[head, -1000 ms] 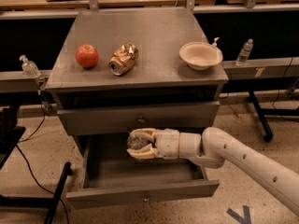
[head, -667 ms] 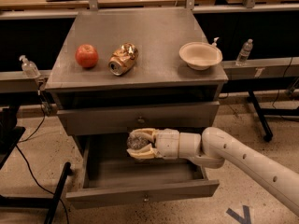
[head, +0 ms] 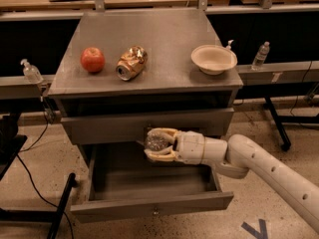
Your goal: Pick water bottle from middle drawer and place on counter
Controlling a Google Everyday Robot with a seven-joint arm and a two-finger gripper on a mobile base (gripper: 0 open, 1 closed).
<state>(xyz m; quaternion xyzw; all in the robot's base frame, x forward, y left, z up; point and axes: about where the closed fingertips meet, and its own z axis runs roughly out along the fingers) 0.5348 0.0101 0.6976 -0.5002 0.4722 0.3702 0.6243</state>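
Note:
The middle drawer (head: 149,203) is pulled open below the counter (head: 164,34). My gripper (head: 155,144) reaches in from the right, above the drawer's back part and just in front of the closed drawer above. It is shut on the water bottle (head: 157,141), a small clear crinkled bottle held between the cream fingers (head: 162,156), lifted off the drawer floor.
On the counter lie a red apple (head: 92,59), a crushed gold can (head: 131,62) and a beige bowl (head: 214,59). A pump dispenser bottle (head: 31,72) stands at the left and a slim capped bottle (head: 260,55) at the right. Table legs stand on the floor at both sides.
The gripper with the bottle has risen very slightly; otherwise nothing visibly moved.

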